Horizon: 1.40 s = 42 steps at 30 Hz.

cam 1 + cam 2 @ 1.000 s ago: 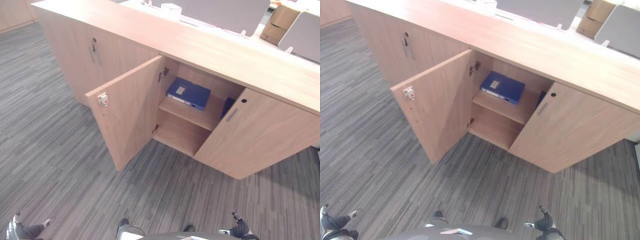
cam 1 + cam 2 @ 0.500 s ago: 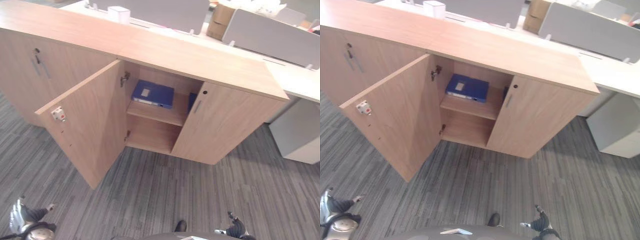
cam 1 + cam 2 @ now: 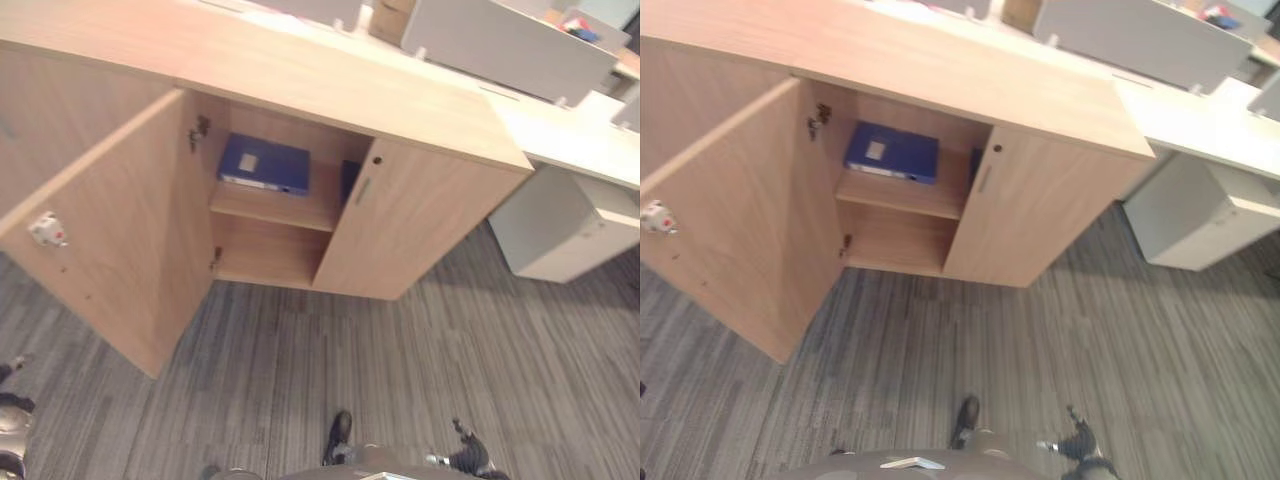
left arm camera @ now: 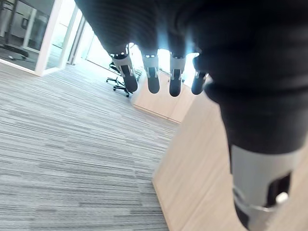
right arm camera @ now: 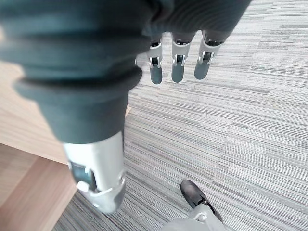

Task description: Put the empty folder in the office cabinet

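Note:
A blue folder [image 3: 263, 165] lies flat on the upper shelf of the wooden office cabinet [image 3: 300, 75]. The cabinet's left door [image 3: 110, 230] stands wide open and its right door [image 3: 410, 225] is closed. A second dark blue item [image 3: 347, 180] peeks out behind the closed door's edge. My left hand [image 4: 153, 77] hangs low beside the open door, fingers straight and empty. My right hand [image 5: 175, 67] hangs over the carpet, fingers relaxed, holding nothing. Both hands are far from the folder.
A white drawer unit [image 3: 565, 225] stands on the grey carpet right of the cabinet. Behind the cabinet are desks with grey partition panels [image 3: 500, 45] and a cardboard box [image 3: 390, 15]. An office chair [image 4: 118, 77] stands far off.
The whole picture has shifted: the camera swung right, so the cabinet sits further left and the drawer unit came into view. The folder stays on the shelf; both hands remain low.

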{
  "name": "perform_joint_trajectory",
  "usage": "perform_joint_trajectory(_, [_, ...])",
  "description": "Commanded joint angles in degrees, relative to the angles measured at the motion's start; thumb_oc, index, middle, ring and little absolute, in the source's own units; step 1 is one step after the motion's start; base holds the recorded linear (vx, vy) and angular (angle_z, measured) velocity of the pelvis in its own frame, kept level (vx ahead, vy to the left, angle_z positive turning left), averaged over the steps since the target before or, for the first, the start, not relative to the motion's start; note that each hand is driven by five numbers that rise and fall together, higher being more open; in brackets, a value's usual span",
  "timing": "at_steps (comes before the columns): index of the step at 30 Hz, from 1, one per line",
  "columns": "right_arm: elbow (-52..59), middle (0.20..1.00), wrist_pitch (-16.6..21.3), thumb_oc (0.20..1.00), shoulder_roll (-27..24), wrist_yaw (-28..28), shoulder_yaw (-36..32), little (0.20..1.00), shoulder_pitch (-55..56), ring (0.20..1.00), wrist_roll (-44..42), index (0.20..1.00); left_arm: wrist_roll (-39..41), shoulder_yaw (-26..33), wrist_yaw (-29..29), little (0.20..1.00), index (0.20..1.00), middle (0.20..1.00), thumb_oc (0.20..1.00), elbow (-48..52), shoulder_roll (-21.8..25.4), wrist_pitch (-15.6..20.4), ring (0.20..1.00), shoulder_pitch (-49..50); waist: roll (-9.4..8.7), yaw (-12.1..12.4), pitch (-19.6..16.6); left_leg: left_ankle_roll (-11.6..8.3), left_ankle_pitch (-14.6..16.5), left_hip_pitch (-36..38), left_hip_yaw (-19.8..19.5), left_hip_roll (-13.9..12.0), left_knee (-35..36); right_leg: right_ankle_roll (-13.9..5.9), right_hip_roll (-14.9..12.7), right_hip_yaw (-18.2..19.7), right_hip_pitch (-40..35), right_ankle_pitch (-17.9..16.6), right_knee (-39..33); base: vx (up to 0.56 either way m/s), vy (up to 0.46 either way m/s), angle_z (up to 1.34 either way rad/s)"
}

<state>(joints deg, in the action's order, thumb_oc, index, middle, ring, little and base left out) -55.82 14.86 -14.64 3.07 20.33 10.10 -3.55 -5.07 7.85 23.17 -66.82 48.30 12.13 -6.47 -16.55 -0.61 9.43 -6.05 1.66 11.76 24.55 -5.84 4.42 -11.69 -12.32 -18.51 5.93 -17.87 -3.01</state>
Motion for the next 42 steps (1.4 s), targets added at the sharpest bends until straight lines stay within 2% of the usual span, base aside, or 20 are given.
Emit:
perform_joint_trajectory(1, [1.4, 1.000, 1.4, 1.000, -1.6, 0.7, 1.6, 1.000, -2.0, 1.000, -3.9, 1.000, -1.0, -1.6, 1.1, 1.000, 1.000, 1.000, 1.000, -2.6, 4.7, 1.7, 1.000, -1.6, -0.62, -0.1, 1.1, 1.81, 2.6, -2.2, -4.0, 0.8, 0.2, -3.19, -5.7, 1.1, -0.5, 0.2, 1.4, 0.04, -0.020, -0.19])
perform_joint_trajectory(9, [2.6, 1.000, 1.6, 1.000, -1.4, 0.0, 3.7, 1.000, -1.3, 1.000, -4.9, 1.000, 1.0, -5.5, -0.5, 1.000, 1.000, 1.000, 1.000, -1.1, 5.4, 2.0, 1.000, -7.6, -3.97, -2.0, 2.1, 1.37, 2.9, -2.1, -1.5, -0.3, 0.0, -3.31, -4.1, 3.2, 1.0, -0.7, 1.0, 0.01, -0.030, -0.18])
perform_joint_trajectory(13, [2.6, 1.000, 1.6, 1.000, -1.1, -0.2, 4.0, 1.000, -1.1, 1.000, -4.5, 1.000, 1.6, -7.2, -1.6, 1.000, 1.000, 1.000, 1.000, 1.6, 4.3, 2.5, 1.000, -8.8, -4.58, -2.4, 1.8, 1.24, 3.1, -1.9, -0.6, -0.5, -0.1, -3.31, -3.7, 3.8, 1.3, -0.9, 0.8, 0.01, -0.010, 0.00])
perform_joint_trajectory(18, [3.1, 1.000, 1.0, 1.000, -1.3, -0.5, 3.8, 1.000, -0.7, 1.000, -3.0, 1.000, 3.3, -10.1, -4.4, 1.000, 1.000, 1.000, 1.000, 5.2, -3.4, 3.2, 1.000, -8.4, -4.08, -3.9, 0.4, 1.30, 3.8, -0.7, 0.3, -0.4, 0.1, -3.29, -3.5, 5.0, 1.5, -0.4, 0.4, 0.03, -0.007, -0.01])
perform_joint_trajectory(22, [3.0, 1.000, 0.7, 1.000, -1.5, -0.6, 3.6, 1.000, -0.7, 1.000, -2.4, 1.000, 3.0, -11.9, -5.2, 1.000, 1.000, 1.000, 1.000, 4.7, -6.9, 3.3, 1.000, -8.1, -3.33, -4.6, -0.4, 1.38, 4.1, -0.2, 0.6, -0.2, 0.1, -3.12, -3.4, 5.4, 1.5, 0.1, 0.3, 0.05, 0.001, -0.05])
perform_joint_trajectory(23, [2.9, 1.000, 0.6, 1.000, -1.6, -0.4, 3.4, 1.000, -1.0, 1.000, -1.8, 1.000, 2.4, -13.9, -5.7, 1.000, 1.000, 1.000, 1.000, 3.6, -10.7, 3.2, 1.000, -8.0, -2.55, -5.5, -1.2, 1.39, 4.3, 0.5, 1.1, 0.0, 0.2, -2.98, -3.2, 5.9, 1.4, 0.6, 0.3, 0.04, -0.015, -0.07])
perform_joint_trajectory(25, [2.9, 1.000, 0.6, 1.000, -1.6, -0.4, 3.4, 1.000, -1.0, 1.000, -1.8, 1.000, 2.4, -13.9, -5.7, 1.000, 1.000, 1.000, 1.000, 3.6, -10.7, 3.2, 1.000, -8.0, -2.55, -5.5, -1.2, 1.39, 4.3, 0.5, 1.1, 0.0, 0.2, -2.98, -3.2, 5.9, 1.4, 0.6, 0.3, 0.04, -0.005, -0.08])
perform_joint_trajectory(27, [2.9, 1.000, 0.2, 1.000, -2.1, -0.1, 2.7, 1.000, -0.8, 1.000, -0.7, 1.000, 2.9, -17.0, -7.0, 1.000, 1.000, 1.000, 1.000, 1.1, -18.5, 3.1, 1.000, -7.7, 0.00, -8.1, -3.2, 1.38, 4.6, 2.0, 2.6, -0.1, 0.3, -2.37, -2.2, 7.8, 1.4, 1.8, 0.1, 0.14, -0.010, -0.13])
perform_joint_trajectory(30, [2.5, 1.000, 0.0, 1.000, -2.9, 0.1, 2.0, 1.000, -0.8, 1.000, 0.0, 1.000, 3.9, -18.6, -7.9, 1.000, 1.000, 1.000, 1.000, -0.2, -21.7, 2.9, 1.000, -8.2, 1.95, -10.2, -4.5, 1.15, 4.5, 2.7, 3.7, -0.3, 0.3, -2.00, -1.3, 9.1, 1.7, 2.5, -0.1, 0.09, -0.027, -0.46])
perform_joint_trajectory(31, [2.5, 1.000, 0.0, 1.000, -2.9, 0.1, 2.0, 1.000, -0.8, 1.000, 0.0, 1.000, 3.9, -18.6, -7.9, 1.000, 1.000, 1.000, 1.000, -0.2, -21.8, 2.9, 1.000, -8.2, 2.01, -10.1, -4.5, 1.13, 4.5, 2.6, 3.7, -0.3, 0.3, -1.99, -1.3, 9.1, 1.8, 2.5, -0.1, 0.05, -0.024, -0.61])
perform_joint_trajectory(32, [2.5, 1.000, -0.1, 1.000, -3.1, 0.2, 1.7, 1.000, -0.7, 1.000, 0.3, 1.000, 4.3, -19.1, -8.2, 1.000, 1.000, 1.000, 1.000, -0.5, -22.6, 2.8, 1.000, -8.6, 2.77, -10.7, -4.9, 0.99, 4.4, 2.7, 4.1, -0.5, 0.3, -1.85, -1.0, 9.5, 1.9, 2.8, -0.2, 0.08, -0.023, -0.50])
perform_joint_trajectory(33, [2.7, 1.000, -0.1, 1.000, -4.1, 0.1, 1.2, 1.000, -0.5, 1.000, 0.8, 1.000, 4.9, -19.5, -8.9, 1.000, 1.000, 1.000, 1.000, -1.2, -23.4, 2.7, 1.000, -9.3, 4.30, -11.9, -5.9, 0.58, 4.1, 2.9, 4.9, -0.9, 0.4, -1.70, -0.4, 10.2, 2.1, 3.1, -0.4, 0.08, -0.022, -0.32])
perform_joint_trajectory(38, [2.7, 1.000, -0.2, 1.000, -4.5, 0.1, 1.0, 1.000, -0.4, 1.000, 1.0, 1.000, 5.3, -19.7, -9.3, 1.000, 1.000, 1.000, 1.000, -1.5, -23.7, 2.6, 1.000, -9.6, 4.92, -12.3, -6.3, 0.46, 4.0, 2.9, 5.1, -1.0, 0.4, -1.58, -0.2, 10.4, 2.1, 3.3, -0.5, 0.05, -0.025, -0.35])
perform_joint_trajectory(39, [2.9, 1.000, -0.4, 1.000, -6.9, -0.3, -0.2, 1.000, 0.0, 1.000, 1.9, 1.000, 7.7, -18.9, -10.0, 1.000, 1.000, 1.000, 1.000, -3.0, -22.2, 1.9, 1.000, -13.4, 8.44, -14.3, -7.7, -0.50, 3.1, 2.8, 5.9, -2.0, 0.4, -1.00, 1.0, 11.2, 2.5, 4.3, -0.7, 0.12, -0.057, -0.58])
perform_joint_trajectory(40, [2.9, 1.000, -0.4, 1.000, -6.9, -0.3, -0.2, 1.000, 0.0, 1.000, 1.9, 1.000, 7.7, -18.9, -10.0, 1.000, 1.000, 1.000, 1.000, -3.0, -22.2, 1.9, 1.000, -13.4, 8.44, -14.3, -7.7, -0.50, 3.1, 2.8, 5.9, -2.0, 0.4, -1.00, 1.0, 11.2, 2.5, 4.3, -0.7, 0.16, -0.096, -0.68])
perform_joint_trajectory(41, [3.5, 1.000, -0.5, 1.000, -8.6, -0.6, -0.8, 1.000, 0.2, 1.000, 2.1, 1.000, 9.3, -18.1, -10.4, 1.000, 1.000, 1.000, 1.000, -3.8, -20.0, 1.3, 1.000, -16.1, 10.18, -14.6, -8.1, -1.15, 2.3, 2.5, 6.0, -2.7, 0.5, -0.73, 1.7, 11.1, 2.6, 5.0, -0.8, 0.07, -0.053, -0.07])
perform_joint_trajectory(42, [3.5, 1.000, -0.6, 1.000, -9.1, -0.8, -0.9, 1.000, 0.2, 1.000, 2.2, 1.000, 9.6, -18.0, -10.5, 1.000, 1.000, 1.000, 1.000, -4.1, -19.1, 1.1, 1.000, -17.5, 10.87, -14.6, -8.3, -1.42, 2.0, 2.3, 5.8, -3.0, 0.5, -0.57, 1.8, 10.9, 2.6, 5.1, -0.8, 0.11, -0.086, -0.29])
